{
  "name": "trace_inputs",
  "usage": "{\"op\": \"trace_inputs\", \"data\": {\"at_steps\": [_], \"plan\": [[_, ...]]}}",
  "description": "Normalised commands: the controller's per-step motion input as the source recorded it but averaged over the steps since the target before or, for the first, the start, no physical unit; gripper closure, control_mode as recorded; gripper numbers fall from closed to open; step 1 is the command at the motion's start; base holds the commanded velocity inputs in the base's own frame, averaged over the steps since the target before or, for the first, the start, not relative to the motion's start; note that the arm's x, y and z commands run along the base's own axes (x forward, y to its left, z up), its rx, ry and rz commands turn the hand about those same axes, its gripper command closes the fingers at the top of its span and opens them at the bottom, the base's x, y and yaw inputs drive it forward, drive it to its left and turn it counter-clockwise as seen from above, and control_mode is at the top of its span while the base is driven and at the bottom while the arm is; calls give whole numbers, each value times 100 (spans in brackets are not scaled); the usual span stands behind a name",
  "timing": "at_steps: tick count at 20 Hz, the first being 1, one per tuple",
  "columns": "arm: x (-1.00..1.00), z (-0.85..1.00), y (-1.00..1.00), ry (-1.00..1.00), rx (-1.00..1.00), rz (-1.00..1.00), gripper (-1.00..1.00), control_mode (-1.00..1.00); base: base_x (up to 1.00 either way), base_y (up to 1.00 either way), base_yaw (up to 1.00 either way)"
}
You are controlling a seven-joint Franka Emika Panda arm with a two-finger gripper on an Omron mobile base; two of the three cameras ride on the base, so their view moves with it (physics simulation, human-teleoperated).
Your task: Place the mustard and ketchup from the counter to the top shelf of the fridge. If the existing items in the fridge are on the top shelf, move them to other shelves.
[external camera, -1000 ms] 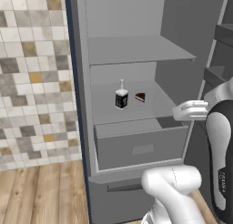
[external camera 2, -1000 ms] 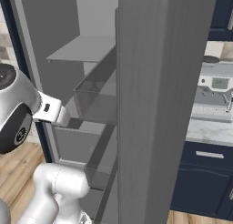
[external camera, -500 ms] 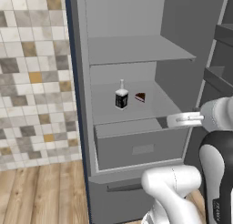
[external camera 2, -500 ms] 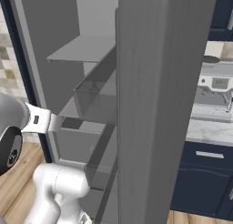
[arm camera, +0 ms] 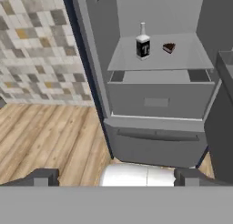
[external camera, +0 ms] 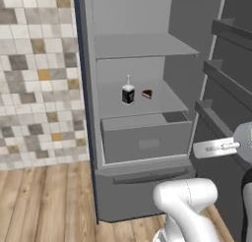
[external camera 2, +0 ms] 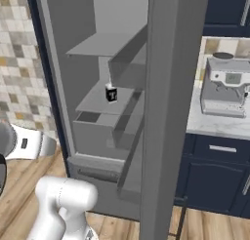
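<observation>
Dark-tipped gripper (arm camera: 116, 176) spread wide and empty, well short of the fridge (arm camera: 157, 104).

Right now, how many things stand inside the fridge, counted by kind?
Bottle: 1
Cake wedge: 1
Total: 2, both on the lower shelf, with the top shelf above them.

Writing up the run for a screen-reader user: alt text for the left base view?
Open grey fridge with a clear black-labelled bottle and a chocolate cake wedge apart on its lower shelf, above a drawer. The top shelf holds nothing.
</observation>
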Motion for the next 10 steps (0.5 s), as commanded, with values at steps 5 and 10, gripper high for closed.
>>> {"op": "trace_inputs", "data": {"at_steps": [5, 10], "plan": [[0, 0, 0, 0, 0, 0, -100, 100, -100, 0, 3], [0, 0, 0, 0, 0, 0, -100, 100, -100, 2, 0]]}}
